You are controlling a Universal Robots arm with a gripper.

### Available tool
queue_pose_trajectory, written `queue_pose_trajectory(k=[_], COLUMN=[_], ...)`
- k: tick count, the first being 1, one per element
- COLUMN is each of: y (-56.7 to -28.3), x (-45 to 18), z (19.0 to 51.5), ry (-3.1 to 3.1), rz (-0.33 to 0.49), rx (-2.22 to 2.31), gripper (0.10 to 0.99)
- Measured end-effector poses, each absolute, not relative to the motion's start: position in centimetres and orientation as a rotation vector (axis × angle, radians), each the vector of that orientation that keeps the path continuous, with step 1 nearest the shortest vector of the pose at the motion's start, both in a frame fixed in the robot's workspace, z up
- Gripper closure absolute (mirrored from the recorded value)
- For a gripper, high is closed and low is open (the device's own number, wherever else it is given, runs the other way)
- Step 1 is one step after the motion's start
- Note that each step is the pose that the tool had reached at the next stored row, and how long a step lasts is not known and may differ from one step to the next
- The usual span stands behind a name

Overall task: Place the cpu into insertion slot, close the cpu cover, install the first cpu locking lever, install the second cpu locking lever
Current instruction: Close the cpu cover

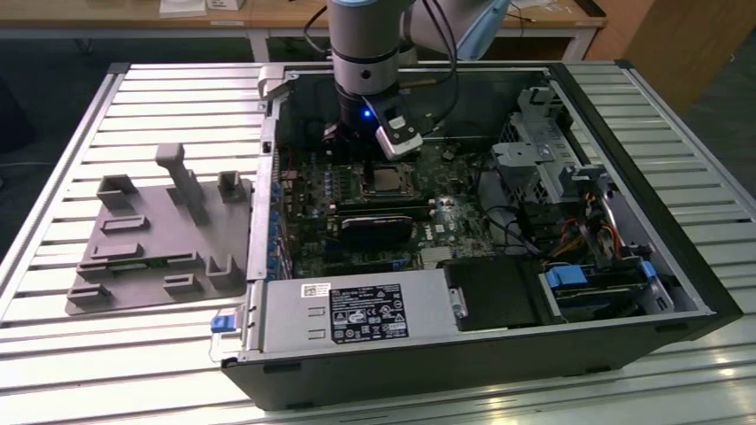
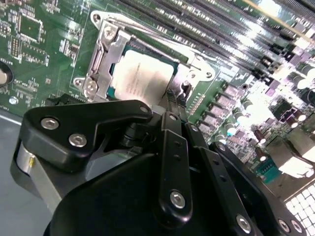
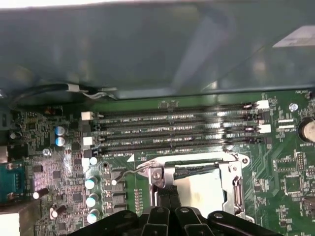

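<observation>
Clenched tight, my gripper [image 2: 173,98] sits at the edge of the cpu cover [image 2: 106,54]; the cpu [image 2: 145,78] lies under that cover, just beyond my fingertips.

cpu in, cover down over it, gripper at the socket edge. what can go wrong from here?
1. The gripper sits right at the cpu cover edge; a slip could scrape the cpu or the board.
2. In the first wrist view a locking lever juts out beside the capacitors; swinging it could snag them.
</observation>
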State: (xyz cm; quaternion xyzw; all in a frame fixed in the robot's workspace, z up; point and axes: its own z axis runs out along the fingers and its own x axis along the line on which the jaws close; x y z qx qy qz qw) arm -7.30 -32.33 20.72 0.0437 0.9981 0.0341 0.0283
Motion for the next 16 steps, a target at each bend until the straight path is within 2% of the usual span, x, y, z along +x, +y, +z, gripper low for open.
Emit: queue_pose_trajectory(k=[7, 16], y=[-33.0, -33.7], x=[-7.3, -7.3], z=[20.7, 20.3], ry=[3.078, 3.076], rz=[0.207, 0.247], rx=[0.137, 0.139], gripper=[0.984, 0.984])
